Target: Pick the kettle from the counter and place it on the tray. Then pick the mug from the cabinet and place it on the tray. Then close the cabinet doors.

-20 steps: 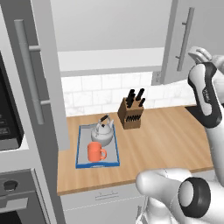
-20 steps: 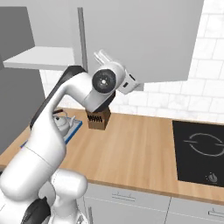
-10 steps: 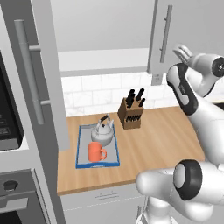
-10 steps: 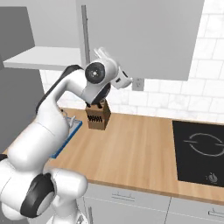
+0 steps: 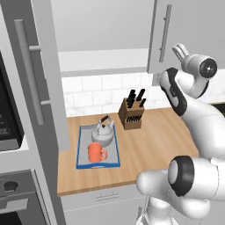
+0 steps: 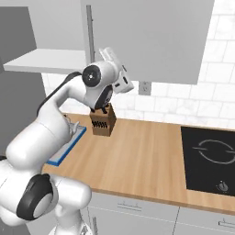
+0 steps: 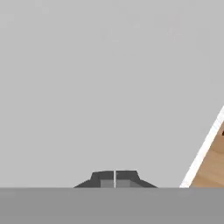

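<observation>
The silver-grey kettle and the orange mug both stand on the blue-rimmed tray at the left of the wooden counter. A corner of the tray shows past my arm. My gripper is raised by the right cabinet door, just right of the lower end of its bar handle. In the hand view its dark fingertips meet, shut and empty, against the flat grey panel. The left cabinet door stands wide open. The cabinet shelf is bare.
A brown knife block stands at the back of the counter beside the tray. A black stovetop lies at the right. A tall unit with an oven is at the left.
My hand has moved up and to the left against the right door, and that door has swung leftward with it. Kettle, mug and tray have stayed put.
</observation>
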{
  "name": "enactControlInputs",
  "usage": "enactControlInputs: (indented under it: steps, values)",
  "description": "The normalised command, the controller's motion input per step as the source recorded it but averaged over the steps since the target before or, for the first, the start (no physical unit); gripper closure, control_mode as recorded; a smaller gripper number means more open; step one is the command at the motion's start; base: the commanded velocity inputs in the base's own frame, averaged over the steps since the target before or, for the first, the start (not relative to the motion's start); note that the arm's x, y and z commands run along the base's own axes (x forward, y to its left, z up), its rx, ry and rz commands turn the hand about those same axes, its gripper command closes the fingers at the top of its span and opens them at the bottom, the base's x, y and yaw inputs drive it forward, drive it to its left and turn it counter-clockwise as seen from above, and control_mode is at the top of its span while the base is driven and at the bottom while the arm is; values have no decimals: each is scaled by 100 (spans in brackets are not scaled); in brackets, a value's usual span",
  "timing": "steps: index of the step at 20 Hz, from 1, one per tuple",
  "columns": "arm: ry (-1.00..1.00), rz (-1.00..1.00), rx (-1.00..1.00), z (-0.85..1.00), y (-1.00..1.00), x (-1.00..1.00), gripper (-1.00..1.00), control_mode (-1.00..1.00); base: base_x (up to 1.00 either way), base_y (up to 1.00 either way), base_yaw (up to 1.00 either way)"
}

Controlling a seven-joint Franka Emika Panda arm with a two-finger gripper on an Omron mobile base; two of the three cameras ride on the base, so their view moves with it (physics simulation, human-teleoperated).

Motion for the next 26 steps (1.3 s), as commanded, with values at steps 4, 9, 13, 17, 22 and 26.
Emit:
enactControlInputs:
  steps: [4, 9, 13, 17, 22, 26]
  values:
    - [34, 0, 4, -3, -5, 100, 100, -100, 0, 0, 0]
    - [11, 1, 0, -11, 0, 19, 100, -100, 0, 0, 0]
    - [0, 2, -8, 1, 0, -96, 100, -100, 0, 0, 0]
    - [0, 0, -16, 31, 30, -100, 100, -100, 0, 0, 0]
    - [0, 0, -6, 0, 14, -35, 100, -100, 0, 0, 0]
    - [0, 1, -3, 0, 51, -76, 100, -100, 0, 0, 0]
